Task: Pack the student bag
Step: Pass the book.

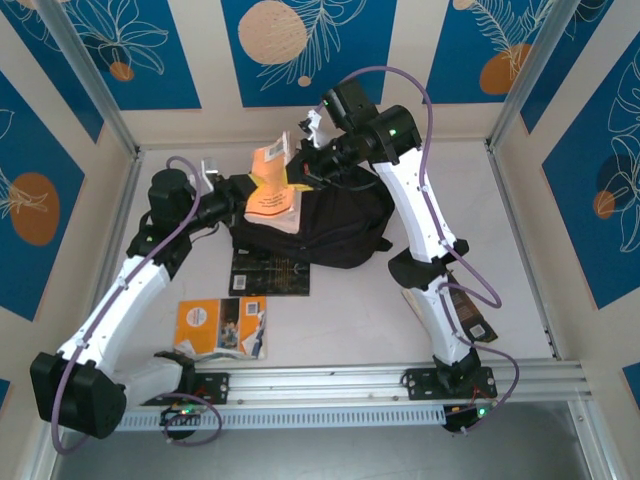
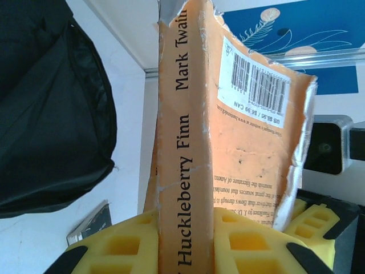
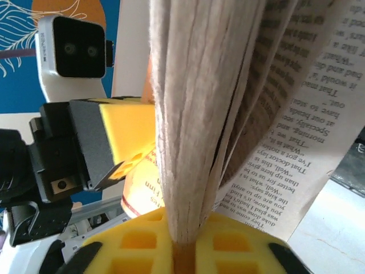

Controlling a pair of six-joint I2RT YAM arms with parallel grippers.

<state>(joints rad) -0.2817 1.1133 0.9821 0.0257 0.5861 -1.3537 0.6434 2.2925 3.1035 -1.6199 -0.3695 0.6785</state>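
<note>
The student bag [image 1: 335, 228], a black backpack, lies in the middle of the table; its dark fabric [image 2: 51, 114] shows at the left of the left wrist view. Above its left end hangs a worn orange paperback [image 1: 270, 195], held from both sides. My left gripper [image 1: 238, 195] [image 2: 185, 222] is shut on the spine of the paperback [image 2: 188, 142]. My right gripper [image 1: 302, 165] [image 3: 185, 231] is shut on the fanned pages of the paperback [image 3: 194, 114] from the opposite edge. The left gripper's yellow finger [image 3: 128, 137] shows just beyond the pages.
A flat dark book with gold print [image 1: 270, 270] [image 2: 91, 224] lies just in front of the bag. An orange and white book [image 1: 222, 325] lies nearer, by the left arm. A metal rail [image 1: 350, 385] bounds the near edge, and walls enclose the other sides.
</note>
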